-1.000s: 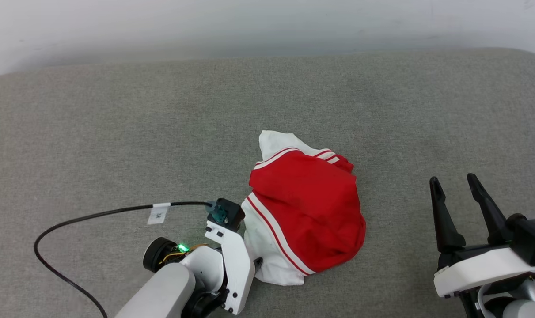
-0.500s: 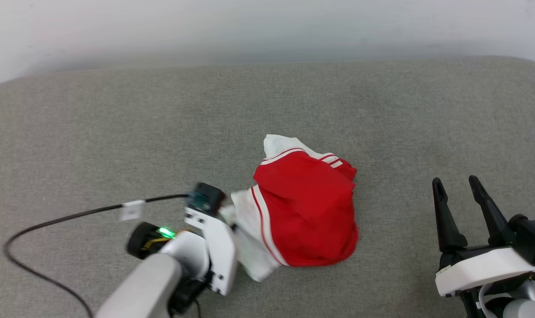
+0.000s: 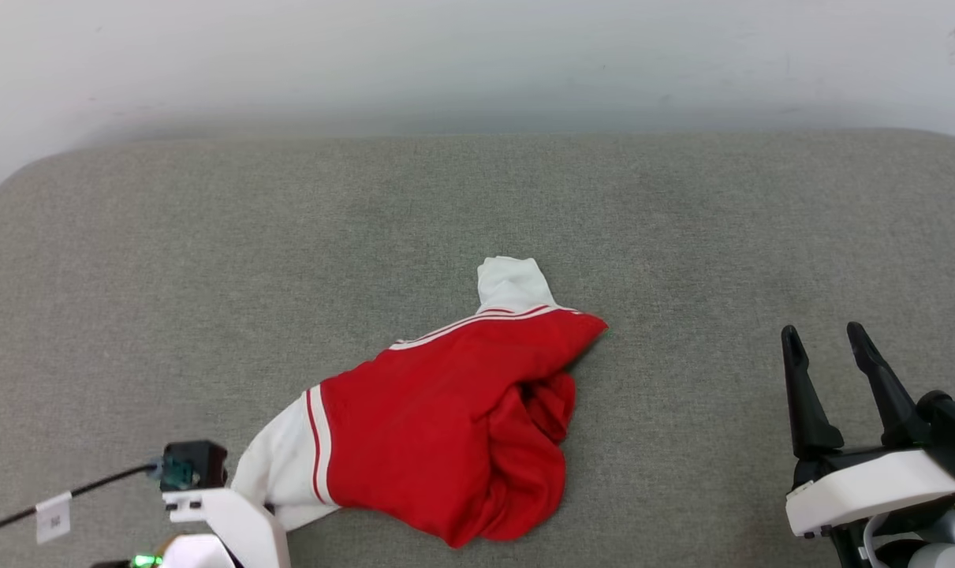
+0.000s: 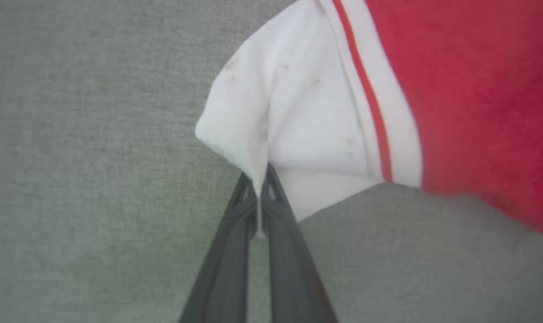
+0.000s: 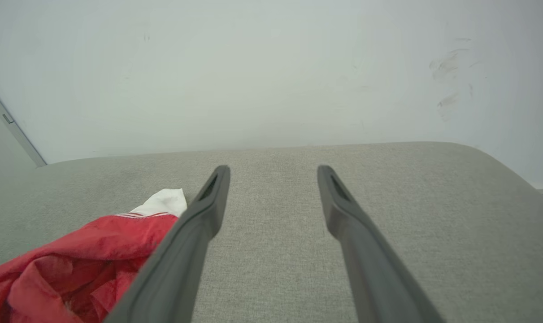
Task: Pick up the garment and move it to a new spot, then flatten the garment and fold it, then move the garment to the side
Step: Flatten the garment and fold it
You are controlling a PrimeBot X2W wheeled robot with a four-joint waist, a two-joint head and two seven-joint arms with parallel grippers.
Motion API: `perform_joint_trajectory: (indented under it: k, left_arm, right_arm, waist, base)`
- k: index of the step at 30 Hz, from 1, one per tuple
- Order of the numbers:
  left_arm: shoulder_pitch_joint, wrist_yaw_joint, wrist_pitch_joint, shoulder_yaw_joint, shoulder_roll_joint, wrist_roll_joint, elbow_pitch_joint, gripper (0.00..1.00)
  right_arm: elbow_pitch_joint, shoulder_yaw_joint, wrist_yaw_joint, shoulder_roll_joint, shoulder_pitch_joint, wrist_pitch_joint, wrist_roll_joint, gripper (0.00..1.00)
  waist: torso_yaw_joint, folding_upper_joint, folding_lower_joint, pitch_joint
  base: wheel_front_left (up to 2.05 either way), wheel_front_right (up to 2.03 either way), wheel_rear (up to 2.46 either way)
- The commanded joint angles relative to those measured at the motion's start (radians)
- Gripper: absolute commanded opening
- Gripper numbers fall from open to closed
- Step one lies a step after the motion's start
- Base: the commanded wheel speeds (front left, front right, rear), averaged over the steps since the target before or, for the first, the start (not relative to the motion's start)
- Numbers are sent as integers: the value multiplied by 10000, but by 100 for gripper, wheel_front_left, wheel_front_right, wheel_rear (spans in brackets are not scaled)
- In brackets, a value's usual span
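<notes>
Jersey (image 3: 445, 426) judged soft, limp, light, near cushion (image 3: 209, 237) front edge; left gripper (image 4: 258, 179) clamped on its white corner, right gripper (image 3: 826, 338) apart; best gripped at hems

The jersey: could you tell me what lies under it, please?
The jersey rests on the grey cushion; anything beneath its bunched folds is covered.
</notes>
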Motion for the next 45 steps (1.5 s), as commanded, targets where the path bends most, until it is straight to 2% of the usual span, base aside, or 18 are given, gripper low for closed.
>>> perform_joint_trajectory:
  k: [1, 2, 7, 13, 20, 25, 30, 37, 45]
  left_arm:
    - [214, 89, -112, 62, -132, -106, 34, 49]
    - [245, 113, -258, 94, -177, -102, 45, 100]
    - [18, 188, -1431, 171, -570, 170, -82, 100]
    - [-271, -17, -3394, 89, -1115, 685, -263, 100]
    - [-511, -392, -5564, -107, -1466, 1318, -678, 100]
    - [-550, -466, -6400, -170, -1608, 1550, -770, 100]
    - [-606, -422, -6622, -231, -1667, 1649, -926, 100]
    - [-799, -445, -6641, -369, -1731, 1717, -1057, 100]
    - [-1260, -604, -6758, -570, -1905, 1819, -931, 100]
  right_arm:
    - [-60, -33, -7, 17, -16, 31, -29, 100]
    - [-82, -46, -7, 17, -12, 45, -34, 100]
    - [-106, -92, -7, 17, 131, 128, -103, 100]
    - [-138, -129, -5, 17, 282, 266, -143, 100]
    - [-303, -184, -5, 17, 529, 465, -228, 100]
    - [-432, -218, -7, 18, 675, 671, -317, 100]
    - [-202, -493, -5, 19, 697, 1094, 77, 100]
    - [1214, -977, -5, 21, -124, 3194, 587, 100]
    - [2624, -686, -5, -179, -2052, 6335, 864, 100]
  waist:
    - [3, 0, 0, -2]
    - [11, 0, 0, -9]
    - [53, 0, 0, -237]
    - [31, 0, 0, -683]
    - [36, 0, 0, -1023]
    - [101, 0, 0, -1098]
    - [361, 0, 0, -1079]
    - [1216, 0, 0, -782]
    - [2231, 0, 0, 9]
  base:
    - [0, 0, 0]
    - [0, 0, 0]
    - [0, 0, 0]
    - [0, 0, 0]
    - [0, 0, 0]
    - [0, 0, 0]
    - [0, 0, 0]
    - [0, 0, 0]
    - [0, 0, 0]
